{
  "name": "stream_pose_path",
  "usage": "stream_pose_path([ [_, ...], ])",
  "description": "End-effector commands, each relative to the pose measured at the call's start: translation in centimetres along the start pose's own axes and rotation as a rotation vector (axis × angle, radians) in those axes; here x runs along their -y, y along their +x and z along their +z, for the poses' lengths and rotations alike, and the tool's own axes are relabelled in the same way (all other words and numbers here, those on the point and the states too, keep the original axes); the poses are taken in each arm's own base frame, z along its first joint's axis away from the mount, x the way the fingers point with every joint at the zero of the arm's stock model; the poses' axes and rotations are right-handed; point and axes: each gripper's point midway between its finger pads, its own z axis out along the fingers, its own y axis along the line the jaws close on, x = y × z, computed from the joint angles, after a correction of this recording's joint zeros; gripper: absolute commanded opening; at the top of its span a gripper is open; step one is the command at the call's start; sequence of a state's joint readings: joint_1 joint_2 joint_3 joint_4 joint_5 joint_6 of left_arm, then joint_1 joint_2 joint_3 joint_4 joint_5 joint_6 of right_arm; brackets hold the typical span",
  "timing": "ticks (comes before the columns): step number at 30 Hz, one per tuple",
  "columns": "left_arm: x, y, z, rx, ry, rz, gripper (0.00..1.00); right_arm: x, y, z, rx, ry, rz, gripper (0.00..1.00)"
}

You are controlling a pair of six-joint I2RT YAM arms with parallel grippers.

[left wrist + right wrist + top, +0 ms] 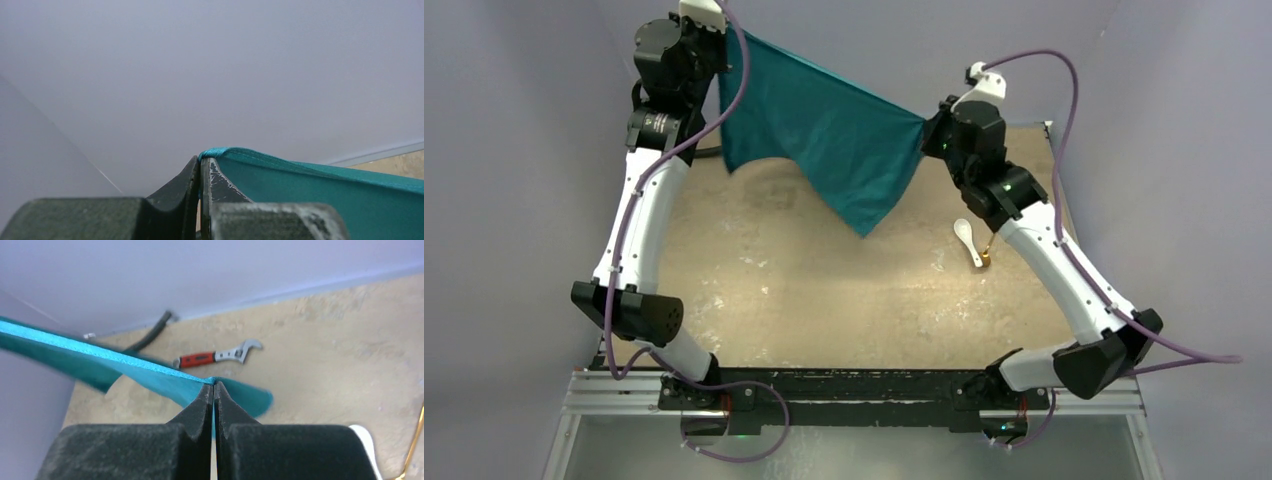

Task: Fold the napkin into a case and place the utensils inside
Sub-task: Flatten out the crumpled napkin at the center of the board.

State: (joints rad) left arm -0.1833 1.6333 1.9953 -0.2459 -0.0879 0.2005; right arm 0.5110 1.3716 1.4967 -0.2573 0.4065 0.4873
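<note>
The teal napkin [834, 135] hangs stretched in the air over the back of the table, held by two corners. My left gripper [723, 42] is shut on its upper left corner; the left wrist view shows the hem pinched at the fingertips of this gripper [201, 161], with the napkin [325, 197] running off to the right. My right gripper [924, 127] is shut on the right corner, and in the right wrist view the gripper [214, 385] pinches the napkin [125, 365]. The white spoon [967, 240] lies on the table beside the right arm. A tan utensil [986, 256] lies next to it, partly hidden by the arm.
A red-handled wrench [215, 356] lies on the tan table [824, 300] behind the hanging cloth, near a black cable [150, 335] at the back wall. Grey walls close in the back and both sides.
</note>
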Motion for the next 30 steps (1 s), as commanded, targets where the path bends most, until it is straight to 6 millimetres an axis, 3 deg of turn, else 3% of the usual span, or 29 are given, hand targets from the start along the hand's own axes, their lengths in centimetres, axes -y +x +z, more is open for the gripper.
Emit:
stream_pose_path([
  [1, -6.7, -4.7, -2.1, 0.113, -0.231, 0.025, 0.00, 3.3, -7.3, -3.6, 0.162, 0.175, -0.076, 0.00],
  [6, -5.9, -4.2, -2.4, 0.096, -0.182, 0.036, 0.00, 1.2, -10.5, -4.0, 0.216, 0.099, -0.056, 0.00],
  [14, -4.0, 0.7, -1.0, 0.000, -0.108, 0.074, 0.00, 1.3, -10.6, 0.0, 0.191, 0.133, -0.120, 0.00],
  [17, -2.4, 2.7, 0.7, -0.033, -0.046, 0.055, 0.00, 1.6, -11.4, 2.5, 0.201, 0.142, -0.141, 0.00],
  [20, -1.5, 3.6, 2.4, -0.032, -0.015, 0.042, 0.00, 0.9, -13.4, 4.1, 0.245, 0.132, -0.185, 0.00],
  [24, -2.7, 0.9, 4.3, 0.030, -0.063, 0.041, 0.00, -0.7, -17.4, 4.5, 0.316, 0.114, -0.215, 0.00],
  [27, -3.0, -2.0, 4.4, 0.092, -0.053, 0.044, 0.00, -1.8, -20.2, 2.6, 0.399, 0.077, -0.203, 0.00],
  [30, -2.9, -4.4, 3.0, 0.147, -0.026, 0.054, 0.00, -2.4, -21.0, 0.5, 0.430, 0.032, -0.190, 0.00],
])
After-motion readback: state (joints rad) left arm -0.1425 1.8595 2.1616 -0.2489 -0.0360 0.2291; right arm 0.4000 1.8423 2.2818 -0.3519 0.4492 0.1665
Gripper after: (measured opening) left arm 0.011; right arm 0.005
